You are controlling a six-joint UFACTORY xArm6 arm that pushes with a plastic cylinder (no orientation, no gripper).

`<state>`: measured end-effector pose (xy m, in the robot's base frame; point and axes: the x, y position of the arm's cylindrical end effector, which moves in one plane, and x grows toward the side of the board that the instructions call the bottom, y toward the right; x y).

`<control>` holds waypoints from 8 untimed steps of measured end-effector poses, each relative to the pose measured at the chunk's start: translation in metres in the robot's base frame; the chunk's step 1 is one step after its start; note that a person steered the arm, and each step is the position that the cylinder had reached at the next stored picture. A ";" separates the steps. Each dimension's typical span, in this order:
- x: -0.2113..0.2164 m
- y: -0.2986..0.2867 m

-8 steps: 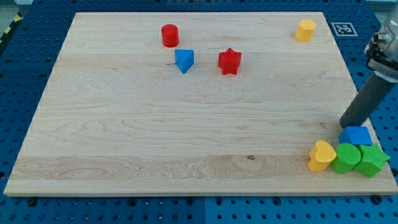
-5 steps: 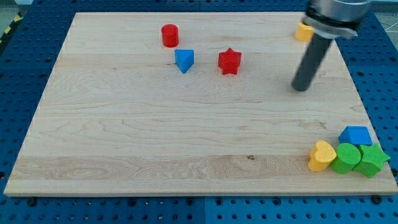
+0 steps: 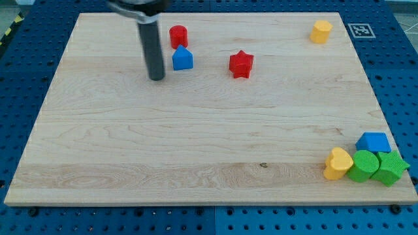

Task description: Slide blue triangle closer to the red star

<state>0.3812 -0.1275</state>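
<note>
The blue triangle [image 3: 182, 59] lies near the board's top, just below the red cylinder [image 3: 178, 36]. The red star [image 3: 241, 64] sits to its right, with a gap of bare wood between them. My tip [image 3: 157, 78] rests on the board left of and slightly below the blue triangle, a short gap apart from it. The dark rod rises from the tip toward the view's top.
A yellow block [image 3: 321, 31] sits at the top right. At the bottom right corner are a yellow heart [image 3: 337, 163], a blue block [image 3: 373, 142], a green cylinder [image 3: 363, 166] and a green star-like block [image 3: 390, 168] bunched together. The wooden board [image 3: 196, 143] ends near them.
My tip swept from the right side of the board across to the left of the blue triangle. The blue triangle shifted left and up a little and turned, now closer to the red cylinder.
</note>
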 end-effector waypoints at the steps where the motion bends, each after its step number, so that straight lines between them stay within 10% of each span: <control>1: -0.051 -0.039; 8: -0.035 0.110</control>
